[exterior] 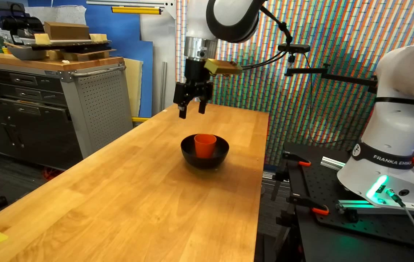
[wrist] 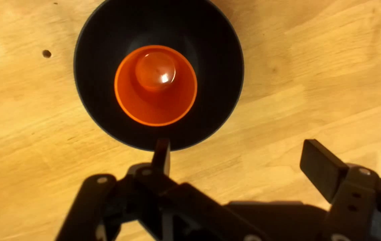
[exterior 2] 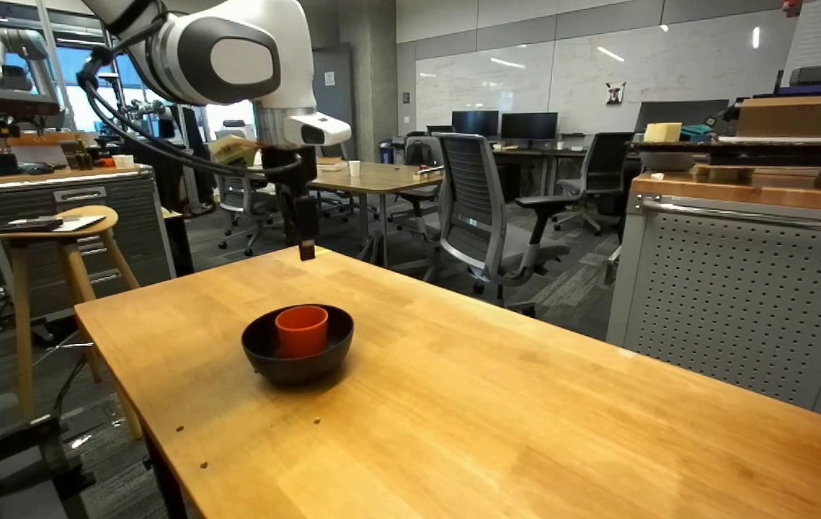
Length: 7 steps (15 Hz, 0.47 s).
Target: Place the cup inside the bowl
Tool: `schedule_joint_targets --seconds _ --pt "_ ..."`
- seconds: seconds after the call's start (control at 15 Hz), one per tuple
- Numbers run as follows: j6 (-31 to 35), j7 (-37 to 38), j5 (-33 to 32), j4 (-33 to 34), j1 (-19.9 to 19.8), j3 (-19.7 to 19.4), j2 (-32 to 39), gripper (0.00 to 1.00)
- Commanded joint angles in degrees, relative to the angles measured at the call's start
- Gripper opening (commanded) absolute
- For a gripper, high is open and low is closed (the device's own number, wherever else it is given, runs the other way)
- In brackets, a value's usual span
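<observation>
Below the claw (exterior: pixel 192 110) and off to one side of it, orange cup (exterior: pixel 205 145) sits mouth up inside black bowl (exterior: pixel 204 163), bowl on table (exterior: pixel 145 189). Claw gaping, fingers (wrist: pixel 322 167) spread wide, hanging over table, apart from cup and bowl; in wrist view one finger overlaps bowl's rim.

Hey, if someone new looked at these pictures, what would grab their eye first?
Probably the orange cup, mouth-up inside the black bowl on the wooden table. Next, the open, empty tool hanging above that table. Then perhaps the green light on the robot's base, at the right of an exterior view.
</observation>
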Motion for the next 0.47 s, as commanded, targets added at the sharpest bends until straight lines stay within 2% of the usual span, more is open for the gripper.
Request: schedule_joint_targets --seconds 0.0,0.07,0.13,0.2,0.4 --pt "-0.41 0.49 -2.31 -5.11 -0.89 0.23 -8.34 1.0" --pt "-0.96 0.29 -2.37 -5.58 -1.17 0.34 -9.51 1.0" --pt "-3.3 -1.18 0.22 -5.57 -1.83 0.11 -9.93 1.0" --pt "-1.1 -0.06 -0.9 -3.56 -1.39 0.8 -6.62 1.0" --pt "-2.58 -0.15 -0.73 -4.71 -2.14 0.69 -8.4 1.0"
